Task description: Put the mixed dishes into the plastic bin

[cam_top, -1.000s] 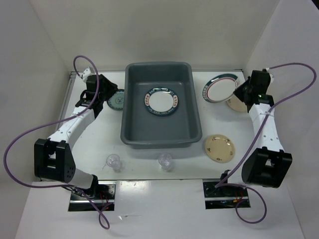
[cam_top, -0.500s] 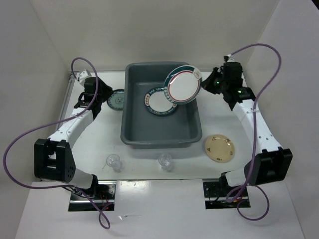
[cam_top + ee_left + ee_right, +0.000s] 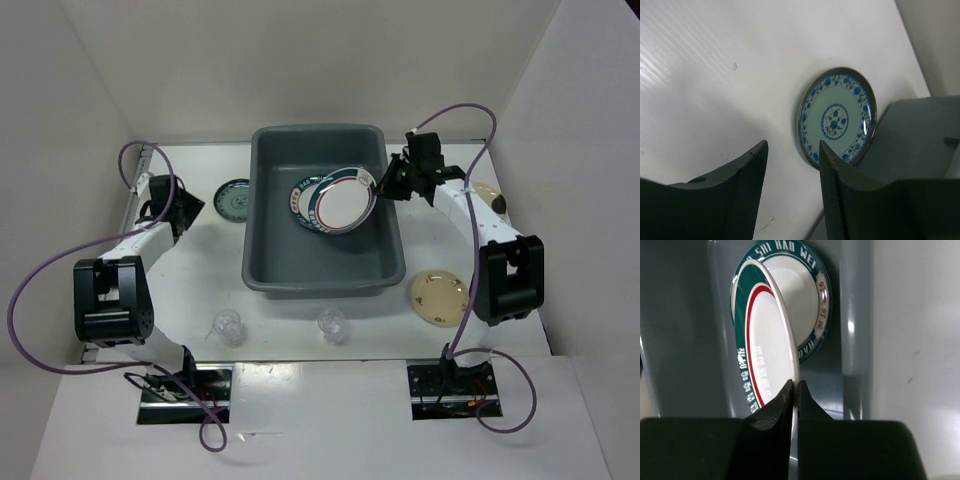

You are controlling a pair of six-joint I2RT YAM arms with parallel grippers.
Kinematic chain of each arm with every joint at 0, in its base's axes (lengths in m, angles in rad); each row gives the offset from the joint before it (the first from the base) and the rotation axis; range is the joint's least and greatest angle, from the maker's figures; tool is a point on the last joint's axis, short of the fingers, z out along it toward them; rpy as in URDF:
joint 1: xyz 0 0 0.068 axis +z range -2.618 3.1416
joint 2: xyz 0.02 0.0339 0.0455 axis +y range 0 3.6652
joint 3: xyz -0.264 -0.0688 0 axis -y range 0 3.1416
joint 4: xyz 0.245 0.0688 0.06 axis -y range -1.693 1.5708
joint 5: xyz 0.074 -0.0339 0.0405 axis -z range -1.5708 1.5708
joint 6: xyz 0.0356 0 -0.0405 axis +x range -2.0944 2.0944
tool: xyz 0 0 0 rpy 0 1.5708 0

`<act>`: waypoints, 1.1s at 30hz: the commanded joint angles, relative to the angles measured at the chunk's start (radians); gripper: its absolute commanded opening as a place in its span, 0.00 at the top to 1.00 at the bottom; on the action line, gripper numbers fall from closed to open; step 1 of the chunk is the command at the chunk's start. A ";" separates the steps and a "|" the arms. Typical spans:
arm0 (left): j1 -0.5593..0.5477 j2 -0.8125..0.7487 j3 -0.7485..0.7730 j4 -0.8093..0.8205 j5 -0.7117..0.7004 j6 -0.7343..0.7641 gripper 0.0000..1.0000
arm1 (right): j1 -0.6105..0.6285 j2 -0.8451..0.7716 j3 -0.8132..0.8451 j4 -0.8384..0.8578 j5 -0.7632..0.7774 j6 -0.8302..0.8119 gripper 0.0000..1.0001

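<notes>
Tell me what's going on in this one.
The right pincer grips a white round plate with a green-and-red rim by its edge, tilted inside the large dark grey plastic bin, over a similar green-rimmed plate lying on the bin floor. The left pincer is open and empty above the white table, near a small blue-patterned plate beside the bin. A tan round plate and two small clear plastic cups sit outside the bin.
</notes>
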 commanded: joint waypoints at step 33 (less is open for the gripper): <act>0.003 0.078 -0.058 0.122 0.055 -0.038 0.46 | 0.081 0.352 0.330 0.030 0.006 0.001 0.70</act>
